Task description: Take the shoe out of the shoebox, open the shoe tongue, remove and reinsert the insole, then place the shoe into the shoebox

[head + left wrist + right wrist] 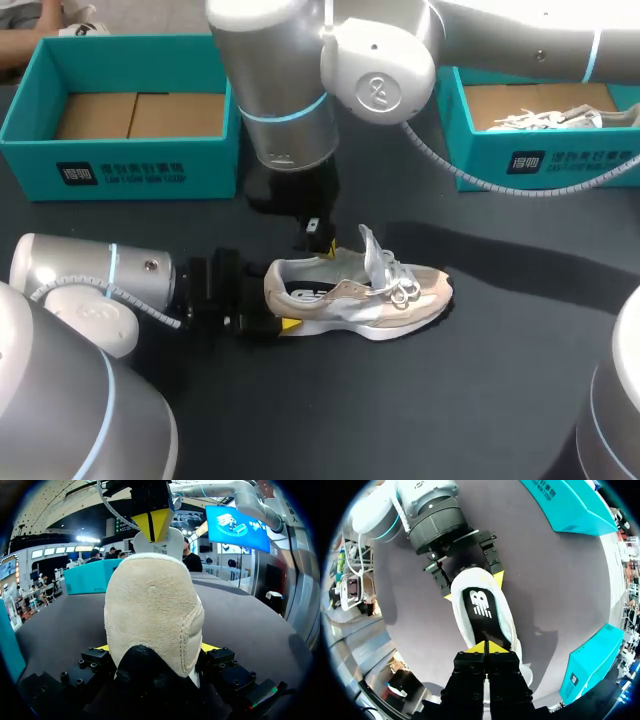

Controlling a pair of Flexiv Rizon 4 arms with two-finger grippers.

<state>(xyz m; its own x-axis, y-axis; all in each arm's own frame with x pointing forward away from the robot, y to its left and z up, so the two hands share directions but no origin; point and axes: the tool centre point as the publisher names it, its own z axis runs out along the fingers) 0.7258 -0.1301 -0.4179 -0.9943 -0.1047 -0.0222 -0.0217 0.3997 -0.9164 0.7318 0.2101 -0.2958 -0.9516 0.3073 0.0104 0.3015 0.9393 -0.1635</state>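
The shoe lies on its sole on the dark table, out of the box, toe toward my right and heel toward my left. It is a light runner: a soft suede and mesh upper over a thick foam sole, so I judge it easy to lift but quick to slide or tip if pushed from one end. The heel counter is its stiffest part and the best place to hold it.

The left gripper is there, its fingers low against the two flanks of the heel and clamping it between them. The tongue stands up and forward, with the laces loose over the instep, so the mouth is open. The black insole lies flat inside; it is thin and floppy and should be pinched at its heel edge and peeled, not dragged.

The right gripper hangs over the mouth with its yellow tips pressed together. They touch neither the insole nor the lining.

A teal shoebox stands at the table's far left and looks empty. Another shoebox at the far right holds something pale with laces.
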